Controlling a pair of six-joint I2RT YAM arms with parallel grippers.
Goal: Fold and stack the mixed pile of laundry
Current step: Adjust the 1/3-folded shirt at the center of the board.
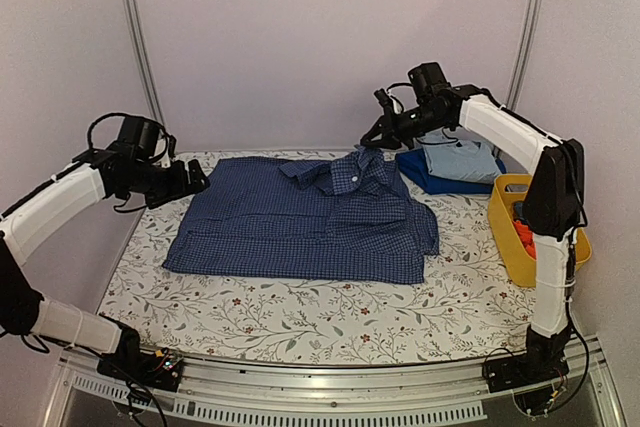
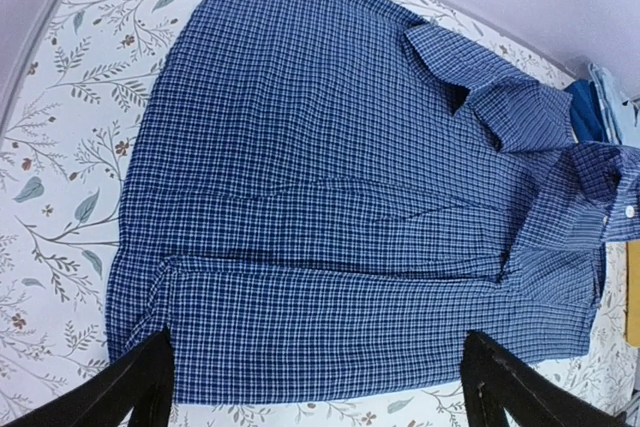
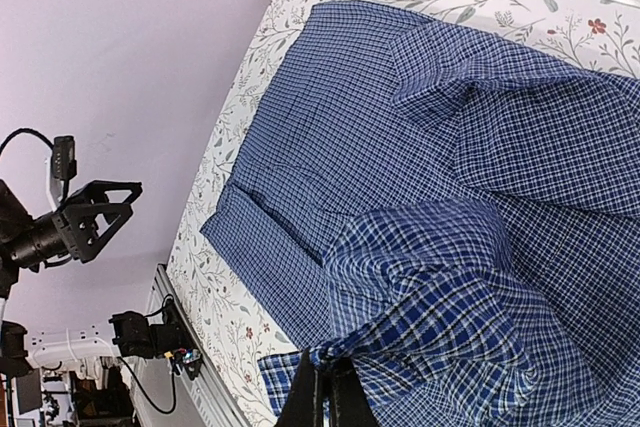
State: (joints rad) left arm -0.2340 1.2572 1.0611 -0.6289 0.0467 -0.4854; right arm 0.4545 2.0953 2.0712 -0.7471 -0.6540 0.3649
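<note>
Pinching the blue check shirt near its collar at 1 o'clock, the right gripper is clamped on cloth. The shirt lies spread mid-worktop, long axis 9 to 3. The left gripper, spread wide, hovers at its 9 o'clock end. The yellow basket at 3 o'clock holds a red-orange cloth.

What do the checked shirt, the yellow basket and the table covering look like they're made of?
Checked shirt: thin woven cloth, likely cotton, matte; it creases and drapes. Yellow basket: seemingly rigid plastic, smooth straight walls. Table covering: printed floral sheet, lying flat; fabric or vinyl, can't tell.
</note>
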